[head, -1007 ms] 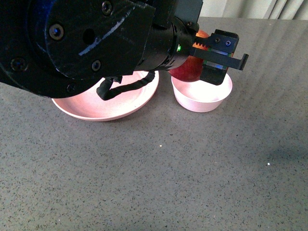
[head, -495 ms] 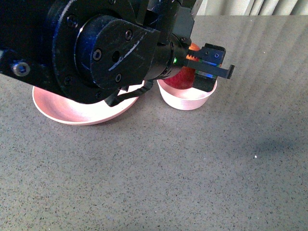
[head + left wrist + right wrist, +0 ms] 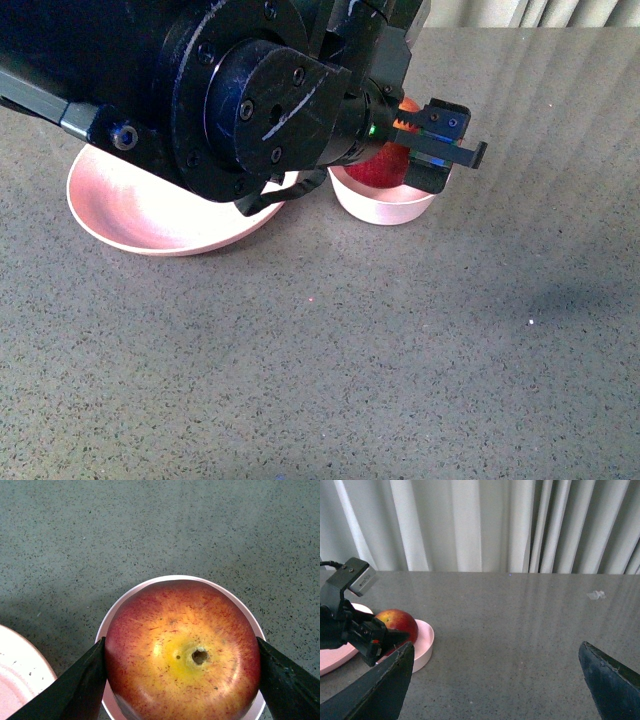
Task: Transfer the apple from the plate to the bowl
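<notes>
The dark red apple, yellow around its stem dimple, is held between the two black fingers of my left gripper, which is shut on it. It hangs low over the small pale pink bowl, whose rim rings it. In the front view the left gripper reaches over the bowl, with the apple partly hidden by the arm. The salmon-pink plate lies just left of the bowl with nothing on its visible part. My right gripper hangs open above the table, well away from the bowl and apple.
The bulky black left arm covers the far part of the plate. Grey speckled tabletop stretches in front of and to the right of the bowl. White curtains hang behind the table's far edge. A small white scrap lies on the table.
My left gripper has lowered the apple down toward the bowl. The plate and bowl now appear further left in the front view.
</notes>
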Controlling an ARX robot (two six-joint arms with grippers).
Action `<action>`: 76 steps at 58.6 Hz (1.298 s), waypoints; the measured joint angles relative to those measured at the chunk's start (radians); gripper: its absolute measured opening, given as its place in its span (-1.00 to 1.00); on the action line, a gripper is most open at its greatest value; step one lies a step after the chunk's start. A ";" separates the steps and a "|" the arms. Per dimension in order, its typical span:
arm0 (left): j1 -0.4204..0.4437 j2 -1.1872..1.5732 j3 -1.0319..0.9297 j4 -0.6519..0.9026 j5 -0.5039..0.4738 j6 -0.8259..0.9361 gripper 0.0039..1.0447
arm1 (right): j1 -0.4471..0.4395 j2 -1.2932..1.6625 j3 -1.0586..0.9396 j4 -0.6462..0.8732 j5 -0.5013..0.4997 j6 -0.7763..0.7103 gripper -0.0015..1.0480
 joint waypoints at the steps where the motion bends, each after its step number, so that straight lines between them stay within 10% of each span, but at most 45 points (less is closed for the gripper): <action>1: 0.000 0.002 0.000 0.000 0.000 0.000 0.41 | 0.000 0.000 0.000 0.000 0.000 0.000 0.83; 11: 0.000 0.008 0.000 0.000 0.002 0.001 0.87 | 0.000 0.000 0.000 0.000 0.000 0.000 0.83; 31: 0.030 -0.124 -0.103 0.083 0.001 -0.067 0.84 | 0.000 0.000 0.000 0.000 0.000 0.000 0.83; 45: 0.240 -0.516 -0.433 0.224 0.011 -0.163 0.83 | 0.000 0.000 0.000 0.000 0.000 0.000 0.83; 51: 0.343 -0.660 -0.645 0.495 -0.277 -0.048 0.44 | 0.000 0.000 0.000 0.000 -0.003 0.000 0.83; 76: 0.586 -1.085 -1.093 0.538 -0.110 0.025 -0.97 | 0.000 0.000 0.000 0.000 0.000 0.000 0.83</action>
